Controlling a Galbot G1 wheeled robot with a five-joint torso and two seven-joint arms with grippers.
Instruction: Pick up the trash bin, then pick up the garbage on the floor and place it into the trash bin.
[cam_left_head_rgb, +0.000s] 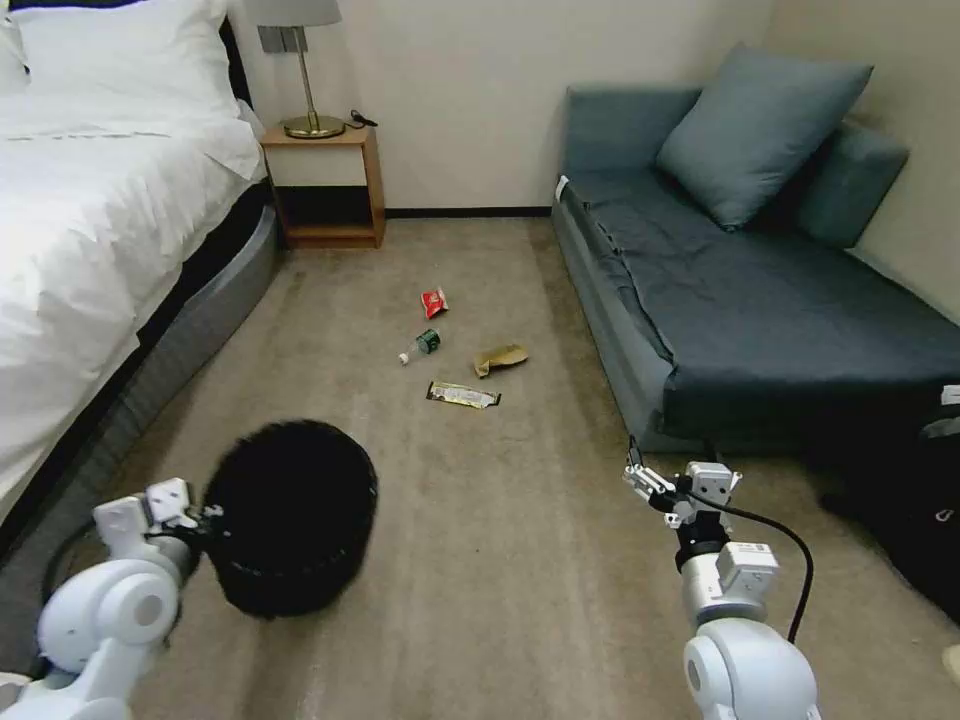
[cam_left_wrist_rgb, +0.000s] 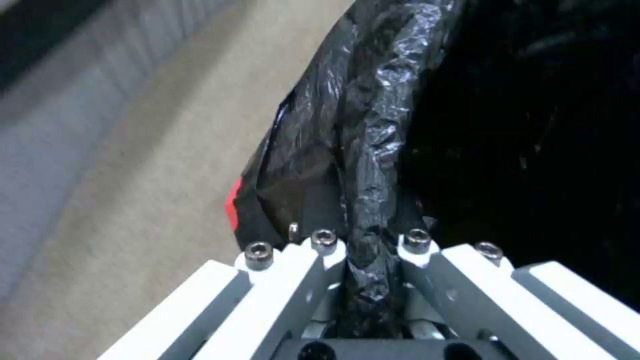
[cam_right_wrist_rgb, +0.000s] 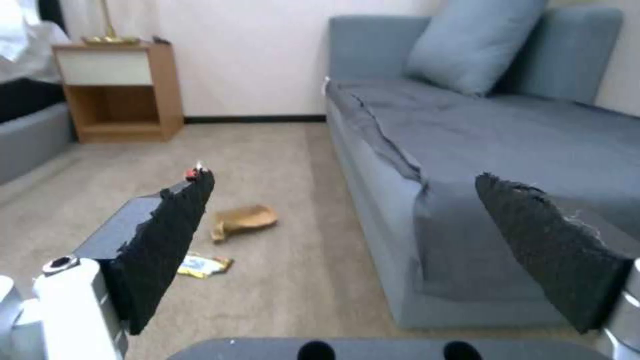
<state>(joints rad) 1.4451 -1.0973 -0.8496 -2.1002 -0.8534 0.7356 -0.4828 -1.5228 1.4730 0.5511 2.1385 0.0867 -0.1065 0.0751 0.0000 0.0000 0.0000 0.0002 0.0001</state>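
Observation:
The trash bin (cam_left_head_rgb: 290, 515), round and lined with a crinkled black bag, is at the lower left beside my left arm. My left gripper (cam_left_head_rgb: 205, 520) is shut on its bagged rim (cam_left_wrist_rgb: 373, 150), with both fingers (cam_left_wrist_rgb: 320, 250) pinching the plastic. The garbage lies on the carpet ahead: a red packet (cam_left_head_rgb: 434, 301), a small clear bottle (cam_left_head_rgb: 422, 345), crumpled brown paper (cam_left_head_rgb: 500, 357) and a gold-and-dark wrapper (cam_left_head_rgb: 463, 395). My right gripper (cam_left_head_rgb: 640, 480) hovers open at the lower right, its black pads (cam_right_wrist_rgb: 167, 240) wide apart. The brown paper (cam_right_wrist_rgb: 243, 220) and wrapper (cam_right_wrist_rgb: 203, 265) lie beyond it.
A white bed (cam_left_head_rgb: 100, 220) runs along the left and a blue-grey sofa (cam_left_head_rgb: 760, 300) along the right. A wooden nightstand (cam_left_head_rgb: 325, 185) with a lamp stands at the far wall. A dark bag (cam_left_head_rgb: 920, 520) sits at the right edge. Open carpet lies between.

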